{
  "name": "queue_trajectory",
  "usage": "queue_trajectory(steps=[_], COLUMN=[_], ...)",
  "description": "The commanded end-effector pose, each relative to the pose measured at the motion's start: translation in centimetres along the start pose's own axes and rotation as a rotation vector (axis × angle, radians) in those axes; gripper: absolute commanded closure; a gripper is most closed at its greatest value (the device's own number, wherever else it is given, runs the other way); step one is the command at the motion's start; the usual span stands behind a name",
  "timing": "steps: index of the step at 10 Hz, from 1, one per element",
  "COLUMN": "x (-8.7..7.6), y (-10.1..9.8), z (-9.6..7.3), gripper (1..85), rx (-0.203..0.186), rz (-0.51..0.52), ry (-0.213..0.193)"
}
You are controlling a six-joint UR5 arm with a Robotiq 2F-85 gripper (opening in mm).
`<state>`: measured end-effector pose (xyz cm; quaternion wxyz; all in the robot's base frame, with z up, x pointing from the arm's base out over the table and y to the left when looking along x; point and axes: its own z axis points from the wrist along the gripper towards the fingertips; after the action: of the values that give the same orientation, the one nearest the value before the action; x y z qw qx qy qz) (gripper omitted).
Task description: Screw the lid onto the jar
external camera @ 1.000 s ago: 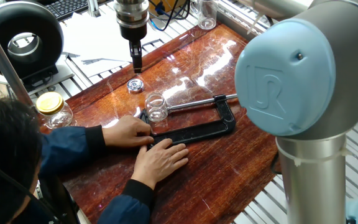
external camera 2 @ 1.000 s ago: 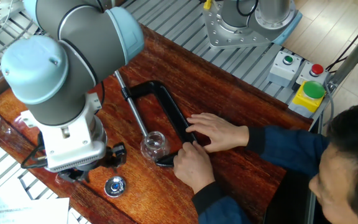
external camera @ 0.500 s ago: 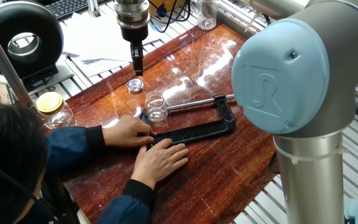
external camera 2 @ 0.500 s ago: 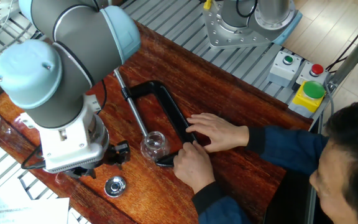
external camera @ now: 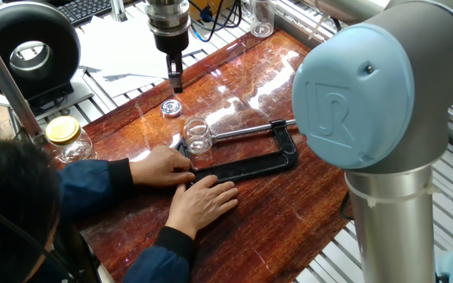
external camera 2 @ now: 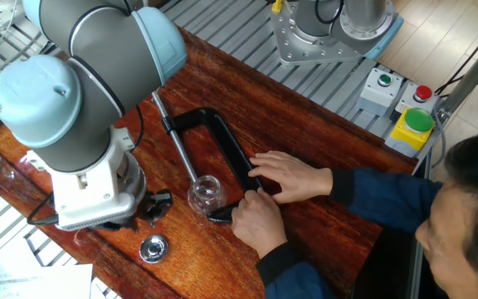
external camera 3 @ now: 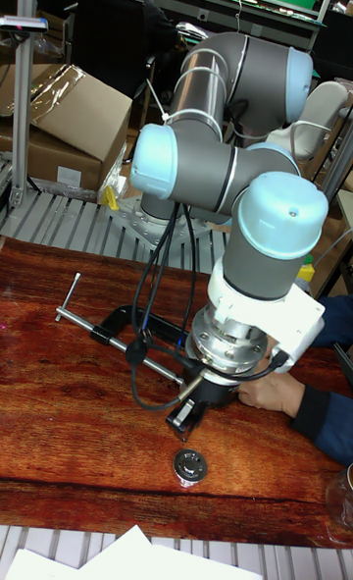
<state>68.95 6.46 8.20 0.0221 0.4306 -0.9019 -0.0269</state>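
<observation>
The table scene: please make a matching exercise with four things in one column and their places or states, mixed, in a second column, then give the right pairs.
Things:
1. lid
2. jar
3. gripper
4. clamp

Places or states:
A. standing open-mouthed at the clamp's end, beside the person's hands
B. lying flat on the wood, apart from the jar
C. black, lying on the table under the person's hands
D. hanging above the lid, holding nothing

Pairs: 1-B, 2-A, 3-D, 4-C
</observation>
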Motion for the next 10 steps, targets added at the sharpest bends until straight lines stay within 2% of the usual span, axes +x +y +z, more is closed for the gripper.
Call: queue_trajectory(steps=[1, 3, 5, 8, 10], x=[1.1, 2.6, 2.6, 2.0, 2.0], y=[1.3, 1.2, 0.8, 1.0, 1.0], z=[-4.2, -6.8, -6.9, -6.9, -6.9], gripper=[84.7, 84.7, 84.7, 84.7, 84.7], rx=[-0.048, -0.062, -0.048, -0.057, -0.057], rz=[0.074, 0.063, 0.06, 0.06, 0.07], ry=[-0.003, 0.006, 0.002, -0.02, -0.018])
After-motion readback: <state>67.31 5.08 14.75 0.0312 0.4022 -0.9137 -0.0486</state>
